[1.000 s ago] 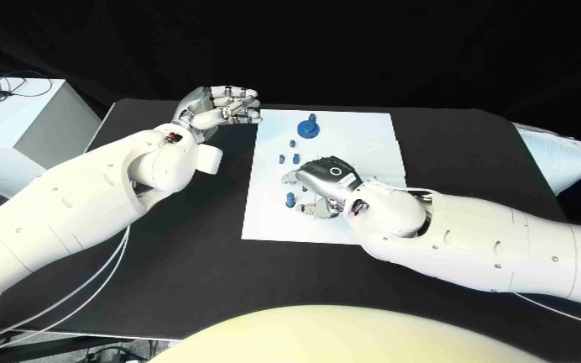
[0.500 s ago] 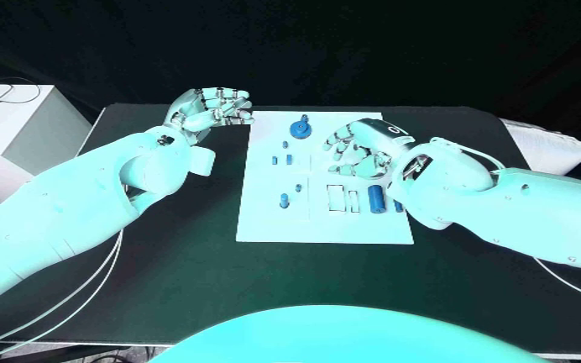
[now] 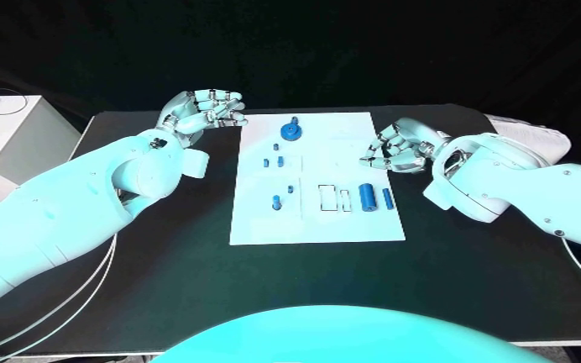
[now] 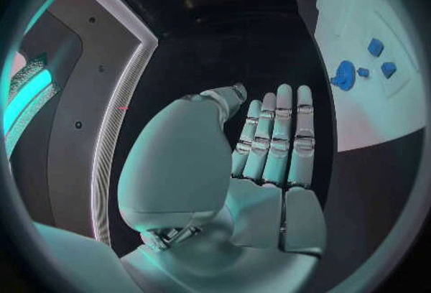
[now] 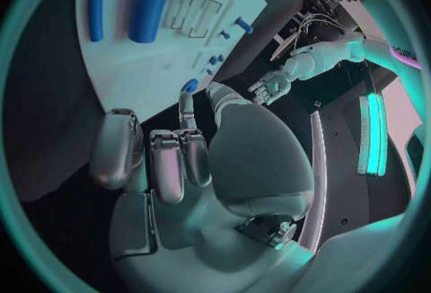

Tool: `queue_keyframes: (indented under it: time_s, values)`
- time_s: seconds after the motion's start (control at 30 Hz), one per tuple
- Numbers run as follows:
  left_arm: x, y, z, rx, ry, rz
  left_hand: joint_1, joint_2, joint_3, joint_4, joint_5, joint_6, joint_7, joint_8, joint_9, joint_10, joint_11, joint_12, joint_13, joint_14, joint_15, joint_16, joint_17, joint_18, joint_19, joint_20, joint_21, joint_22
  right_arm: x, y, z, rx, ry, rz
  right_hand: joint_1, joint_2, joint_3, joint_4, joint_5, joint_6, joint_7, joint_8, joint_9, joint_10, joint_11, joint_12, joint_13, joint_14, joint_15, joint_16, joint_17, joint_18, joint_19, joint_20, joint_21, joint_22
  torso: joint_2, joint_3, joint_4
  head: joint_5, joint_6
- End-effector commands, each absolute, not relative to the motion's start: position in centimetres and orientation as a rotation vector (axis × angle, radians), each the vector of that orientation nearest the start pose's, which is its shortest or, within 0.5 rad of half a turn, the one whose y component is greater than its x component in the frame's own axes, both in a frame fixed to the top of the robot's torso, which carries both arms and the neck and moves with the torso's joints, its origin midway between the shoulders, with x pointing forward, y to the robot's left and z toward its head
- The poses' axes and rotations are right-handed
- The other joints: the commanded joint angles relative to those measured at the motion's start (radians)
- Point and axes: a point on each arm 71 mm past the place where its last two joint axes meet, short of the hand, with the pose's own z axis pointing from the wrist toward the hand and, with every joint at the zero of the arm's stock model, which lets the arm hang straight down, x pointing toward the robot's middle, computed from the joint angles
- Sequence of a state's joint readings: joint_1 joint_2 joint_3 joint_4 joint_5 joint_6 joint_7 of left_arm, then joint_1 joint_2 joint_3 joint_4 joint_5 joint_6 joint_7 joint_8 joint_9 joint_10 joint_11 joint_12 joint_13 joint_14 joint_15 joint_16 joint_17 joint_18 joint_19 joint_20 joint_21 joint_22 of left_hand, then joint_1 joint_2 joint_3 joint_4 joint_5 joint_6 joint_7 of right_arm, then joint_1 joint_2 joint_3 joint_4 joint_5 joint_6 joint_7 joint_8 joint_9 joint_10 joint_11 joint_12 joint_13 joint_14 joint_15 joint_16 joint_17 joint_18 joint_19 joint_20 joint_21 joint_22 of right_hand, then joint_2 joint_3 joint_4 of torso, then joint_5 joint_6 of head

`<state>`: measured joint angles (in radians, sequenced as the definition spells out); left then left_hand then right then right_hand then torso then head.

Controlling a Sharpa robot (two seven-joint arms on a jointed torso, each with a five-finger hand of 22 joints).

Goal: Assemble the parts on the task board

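Flatly, two smooth blue cylinders (image 3: 377,198) lie on the matte white task board (image 3: 317,220).

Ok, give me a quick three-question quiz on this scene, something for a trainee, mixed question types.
1. True or false: the right hand holds a blue part.
2. The two lying blue cylinders are nearer which hand? A. left B. right
3. Fill in: the left hand hovers off the task board's ___ edge.

Key: 1 false; it is over the board's right edge, holding nothing. 2 B. 3 left.
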<state>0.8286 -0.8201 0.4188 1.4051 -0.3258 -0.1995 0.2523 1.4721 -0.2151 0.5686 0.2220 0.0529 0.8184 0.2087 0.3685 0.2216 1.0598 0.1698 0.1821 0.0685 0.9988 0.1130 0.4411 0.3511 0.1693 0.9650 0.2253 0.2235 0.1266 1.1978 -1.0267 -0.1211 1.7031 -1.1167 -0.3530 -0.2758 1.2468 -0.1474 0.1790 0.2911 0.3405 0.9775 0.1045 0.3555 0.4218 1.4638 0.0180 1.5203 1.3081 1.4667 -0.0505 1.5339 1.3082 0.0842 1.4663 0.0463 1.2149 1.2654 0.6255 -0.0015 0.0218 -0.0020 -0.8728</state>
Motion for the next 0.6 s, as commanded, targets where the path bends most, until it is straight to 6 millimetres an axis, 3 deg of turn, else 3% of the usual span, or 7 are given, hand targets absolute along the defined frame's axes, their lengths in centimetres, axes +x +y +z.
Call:
queue_keyframes:
  time_s: [0.03,0.3,0.4,0.6]
  values:
    - [49.6,25.0,-21.3,-1.104,1.405,-1.505,0.0,-0.009,0.002,0.003,0.001,-0.007,0.028,0.003,-0.001,-0.007,-0.001,0.004,-0.001,-0.008,0.001,0.004,0.001,0.012,0.008,0.002,-0.004,-0.001,43.2,-26.0,-22.2,0.384,2.061,0.45,-0.026,0.001,-0.015,0.002,0.0,-0.001,-0.01,0.011,0.016,0.075,-0.002,0.024,0.217,0.087,-0.007,0.011,0.169,-0.016,0.051,-0.007,0.032,0.029,-0.002,0.002,-0.0057,-0.003,0.0]
    - [49.6,25.0,-21.3,-1.105,1.406,-1.505,0.0,-0.009,0.002,0.003,0.001,-0.007,0.028,0.003,-0.001,-0.007,-0.001,0.004,-0.001,-0.008,0.001,0.004,0.001,0.012,0.008,0.002,-0.004,-0.001,42.3,-26.4,-22.9,0.395,2.135,0.313,-0.114,0.008,-0.067,0.003,0.017,0.02,-0.028,0.058,0.066,0.099,-0.016,0.044,0.253,0.094,-0.017,0.022,0.209,-0.023,0.054,-0.014,0.077,0.072,-0.001,-0.0014,-0.0019,-0.011,0.0]
    - [49.6,25.0,-21.3,-1.104,1.406,-1.505,0.0,-0.009,0.002,0.003,0.001,-0.007,0.028,0.003,-0.001,-0.007,-0.001,0.004,-0.001,-0.008,0.001,0.004,0.001,0.012,0.008,0.002,-0.004,-0.001,42.0,-25.9,-23.1,0.395,2.147,0.302,-0.137,0.006,-0.095,0.003,0.052,0.02,-0.035,0.08,0.092,0.102,-0.023,0.046,0.256,0.095,-0.023,0.024,0.216,-0.024,0.054,-0.019,0.085,0.081,0.0,-0.0017,-0.0009,-0.012,0.0]
    - [49.5,25.0,-21.2,-1.104,1.406,-1.504,0.0,-0.009,0.002,0.003,0.001,-0.007,0.028,0.003,-0.001,-0.007,-0.001,0.004,-0.001,-0.008,0.001,0.004,0.001,0.012,0.008,0.002,-0.004,-0.001,41.9,-25.1,-23.5,0.394,2.16,0.294,-0.153,0.007,-0.124,0.003,0.048,0.019,-0.039,0.098,0.115,0.101,-0.027,0.045,0.255,0.095,-0.026,0.024,0.217,-0.024,0.053,-0.022,0.087,0.085,0.0,-0.0025,0.0006,-0.012,0.0]
